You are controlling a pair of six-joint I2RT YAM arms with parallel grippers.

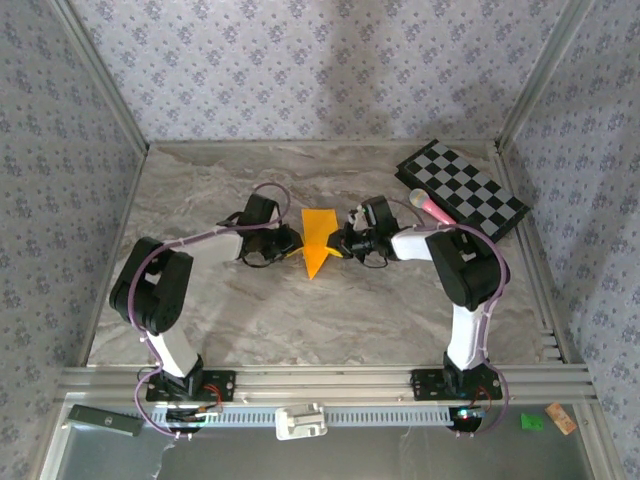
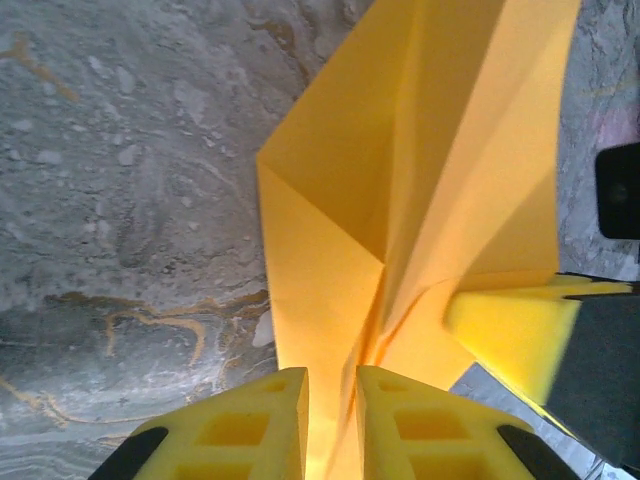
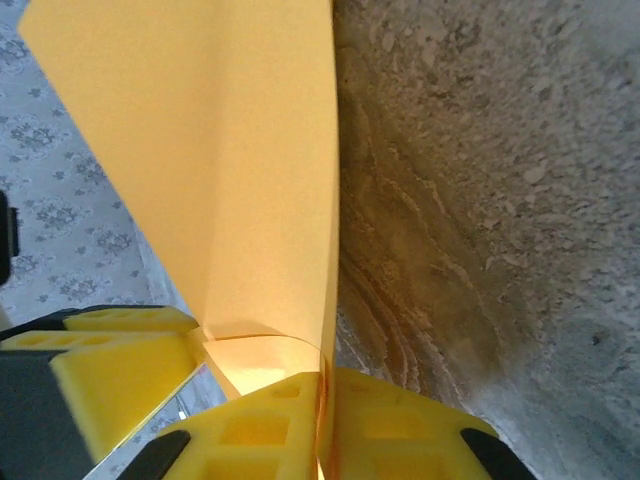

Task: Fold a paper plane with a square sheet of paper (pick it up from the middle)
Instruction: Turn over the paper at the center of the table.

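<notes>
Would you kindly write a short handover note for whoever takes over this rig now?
Left pincer: shut on the paper plane, left side.
Right pincer: shut on its right side.
Plane: at the centre of the table, tip toward the near edge.
Done: sheet folded into a pointed dart with a centre crease.
Left: probably final wing folds, then release.

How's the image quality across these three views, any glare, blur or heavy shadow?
Top external: soft even light, sharp throughout, no glare. Left wrist: the paper plane is bright, its creases shaded, the table slightly soft. Right wrist: the paper glows where light passes through its curled lower edge.
</notes>
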